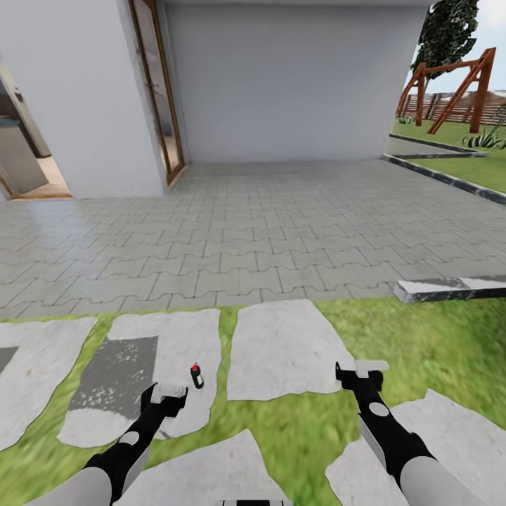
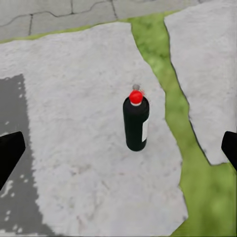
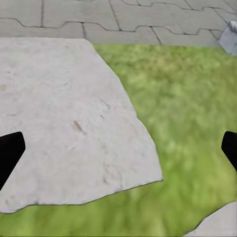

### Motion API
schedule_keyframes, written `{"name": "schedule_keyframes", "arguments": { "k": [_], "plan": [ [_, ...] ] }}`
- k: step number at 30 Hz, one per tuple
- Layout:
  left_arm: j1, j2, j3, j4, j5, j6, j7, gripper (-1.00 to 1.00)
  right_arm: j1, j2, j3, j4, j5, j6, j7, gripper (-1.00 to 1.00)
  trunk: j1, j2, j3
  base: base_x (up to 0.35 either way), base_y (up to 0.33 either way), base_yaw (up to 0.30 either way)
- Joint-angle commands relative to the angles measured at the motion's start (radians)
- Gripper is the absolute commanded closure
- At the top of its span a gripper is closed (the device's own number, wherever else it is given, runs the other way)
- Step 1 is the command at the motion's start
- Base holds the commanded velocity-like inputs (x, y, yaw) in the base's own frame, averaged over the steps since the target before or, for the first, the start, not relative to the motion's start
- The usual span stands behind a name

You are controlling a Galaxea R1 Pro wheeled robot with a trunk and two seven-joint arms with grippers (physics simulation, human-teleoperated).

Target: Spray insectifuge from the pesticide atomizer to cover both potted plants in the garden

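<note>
Currently: bottle (image 1: 197,376) upright on stepping slab (image 1: 176,337), long axis vertical, just ahead-right of left gripper (image 1: 169,393). Left fingers (image 2: 10,150) spread wide, empty, bottle framed between them. Right gripper (image 1: 362,370) well apart, fingers released. Left arm nearer.

Bright, even daylight; soft, slightly blurred renders.

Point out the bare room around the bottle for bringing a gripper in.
The pesticide atomizer stands upright on a stepping slab, bare stone all round it. The left gripper hangs just short of it. Only the slab's grass edge runs close alongside.
</note>
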Motion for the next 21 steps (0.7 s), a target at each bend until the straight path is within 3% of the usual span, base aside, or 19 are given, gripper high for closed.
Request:
{"name": "schedule_keyframes", "arguments": {
  "k": [1,6,12,21],
  "plan": [
    [-0.001,0.000,0.005,0.001,-0.008,-0.004,-0.002,-1.00,0.000,-0.001,0.005,0.001,0.000,-0.002,-0.006,-1.00,0.000,0.000,-0.001,0.253,-0.193,0.000],
    [-0.001,-0.001,0.005,0.001,-0.008,-0.005,-0.002,-1.00,-0.001,-0.001,0.005,0.001,0.000,-0.002,-0.006,-1.00,0.000,0.000,-0.001,0.254,-0.194,0.064],
    [-0.001,-0.001,0.005,0.001,-0.008,-0.006,-0.001,-1.00,0.000,-0.001,0.005,0.001,0.000,-0.002,-0.006,-1.00,0.000,0.000,-0.001,0.225,-0.206,0.233],
    [0.000,-0.001,0.005,0.002,-0.008,-0.008,-0.001,-1.00,0.000,-0.001,0.005,0.001,0.000,-0.002,-0.006,-1.00,0.000,0.000,-0.001,0.135,-0.171,0.133]
  ]
}}
